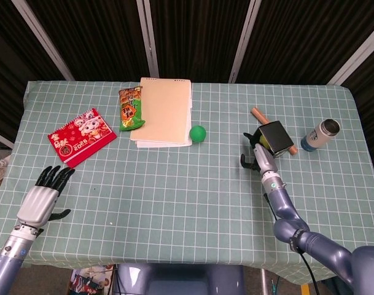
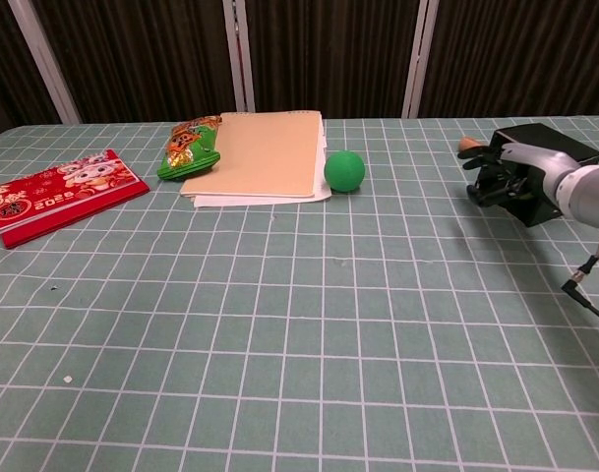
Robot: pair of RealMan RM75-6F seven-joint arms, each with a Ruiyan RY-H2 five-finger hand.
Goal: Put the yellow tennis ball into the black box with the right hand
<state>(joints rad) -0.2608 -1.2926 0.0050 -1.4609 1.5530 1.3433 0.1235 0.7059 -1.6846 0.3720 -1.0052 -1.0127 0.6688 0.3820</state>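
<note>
Dark curtains hang behind a table point(image 1: 174, 196) covered in a green checked cloth. Over on the robot's right side, the right hand point(image 1: 258, 153) is pushed up against the open mouth of the black box point(image 1: 276, 137), which lies tipped on its side. The yellow tennis ball point(image 1: 261, 142) is only a sliver of yellow at the box's opening, right at the fingers point(image 2: 488, 177). Honestly can't tell whether the hand is gripping it or has let go; in the chest view the dark fingers cover the opening and the ball doesn't show.

A wooden stick point(image 1: 258, 114) pokes out from behind the box, and a blue-and-white bottle point(image 1: 320, 134) stands further right, apart from it.

Middle of the table has a green ball point(image 1: 198, 133) sitting just beside a tan folder point(image 1: 164, 111), with a green snack bag point(image 1: 131, 107) against the folder's other edge. A red packet point(image 1: 81, 136) lies off to the left.

The left hand point(image 1: 44, 195) hovers near the front left edge, fingers spread, holding nothing.
</note>
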